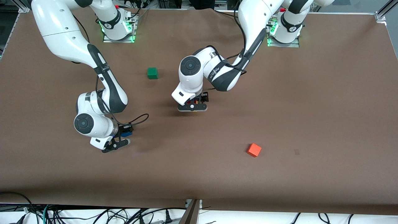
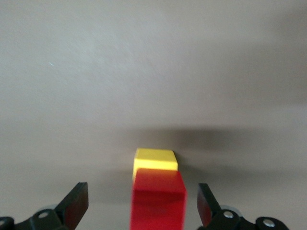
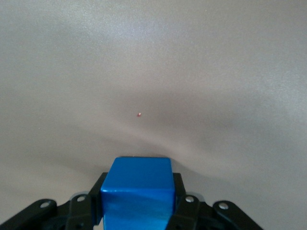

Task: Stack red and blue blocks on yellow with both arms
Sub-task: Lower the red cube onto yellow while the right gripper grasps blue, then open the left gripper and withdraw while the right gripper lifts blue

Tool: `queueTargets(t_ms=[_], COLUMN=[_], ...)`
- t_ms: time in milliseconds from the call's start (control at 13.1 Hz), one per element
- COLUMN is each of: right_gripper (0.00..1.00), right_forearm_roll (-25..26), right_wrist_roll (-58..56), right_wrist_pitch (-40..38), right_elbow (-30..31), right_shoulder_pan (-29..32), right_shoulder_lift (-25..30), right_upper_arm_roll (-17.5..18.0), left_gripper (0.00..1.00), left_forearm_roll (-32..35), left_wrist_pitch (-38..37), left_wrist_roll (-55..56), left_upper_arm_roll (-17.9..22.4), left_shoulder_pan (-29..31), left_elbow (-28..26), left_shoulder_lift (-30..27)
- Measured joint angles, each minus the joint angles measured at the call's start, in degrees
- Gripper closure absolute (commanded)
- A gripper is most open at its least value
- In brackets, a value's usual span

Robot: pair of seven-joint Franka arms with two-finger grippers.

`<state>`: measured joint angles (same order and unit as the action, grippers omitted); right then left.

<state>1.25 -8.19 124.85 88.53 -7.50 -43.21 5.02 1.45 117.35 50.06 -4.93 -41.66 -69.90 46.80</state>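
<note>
Spread wide, the left gripper (image 2: 143,211) hangs over the middle of the brown table (image 1: 279,109), its two fingers (image 2: 76,203) standing clear on either side of the red block (image 2: 158,199) without touching it. That red block sits on the yellow block (image 2: 154,159), and the pair lies in the gap between the jaws; in the front view both cubes are almost wholly hidden under the left arm's hand (image 1: 192,104). Toward the right arm's end of the table, the right gripper (image 3: 139,203) is clamped on the blue block (image 3: 138,189), the cube's flanks pressed by the fingers; from the front only a sliver of blue (image 1: 126,134) shows beside that gripper (image 1: 119,140). A green cube (image 1: 152,73) rests nearer the bases, and an orange-red cube (image 1: 254,150) lies nearer the front camera, well apart from both grippers.
</note>
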Motion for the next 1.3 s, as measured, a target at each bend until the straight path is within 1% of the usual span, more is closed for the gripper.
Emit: queueTargets(t_ms=[153, 306, 536, 613, 842, 919, 1072, 1302], right_gripper=[0.7, 0.7, 0.7, 0.7, 0.7, 0.7, 0.7, 0.7], right_forearm_roll=[0.0, -0.1, -0.3, -0.4, -0.4, -0.4, -0.6, -0.8], right_wrist_roll=[2.5, 6.8, 17.4, 22.0, 35.4, 38.3, 43.8, 53.3], right_wrist_pitch=[-3.9, -8.9, -16.5, -17.6, -20.1, -21.0, -22.6, -22.9], right_elbow=[-2.6, -6.4, -11.7, -12.6, -13.3, -13.3, -13.3, -12.6], right_shoulder_pan=[-0.2, -1.2, -4.2, -5.2, -6.4, -6.4, -6.5, -7.5], right_shoulder_lift=[0.2, 0.9, 2.4, 2.9, 5.6, 6.8, 9.2, 10.3], right_upper_arm_roll=[0.3, 0.7, 1.8, 3.0, 8.7, 10.4, 13.0, 16.6], left_gripper=[0.0, 0.0, 0.0, 0.0, 0.0, 0.0, 0.0, 0.0], left_forearm_roll=[0.0, 0.1, 0.2, 0.2, 0.2, 0.2, 0.2, 0.2], left_wrist_pitch=[-3.1, -5.3, -5.9, -5.9, -6.5, -8.4, -14.4, -19.5], left_wrist_roll=[0.0, -1.3, -10.0, -11.2, -12.7, -14.2, -17.4, -23.7], left_upper_arm_roll=[0.4, 0.6, 0.7, 0.8, 0.7, 0.6, 0.3, 0.2], left_shoulder_pan=[2.5, 6.7, 13.4, 15.7, 24.6, 27.8, 33.0, 38.1], left_elbow=[3.3, 5.7, 6.4, 6.5, 6.7, 6.7, 6.7, 6.7], left_shoulder_lift=[-1.0, -2.8, -5.9, -7.0, -10.5, -11.7, -14.1, -16.8])
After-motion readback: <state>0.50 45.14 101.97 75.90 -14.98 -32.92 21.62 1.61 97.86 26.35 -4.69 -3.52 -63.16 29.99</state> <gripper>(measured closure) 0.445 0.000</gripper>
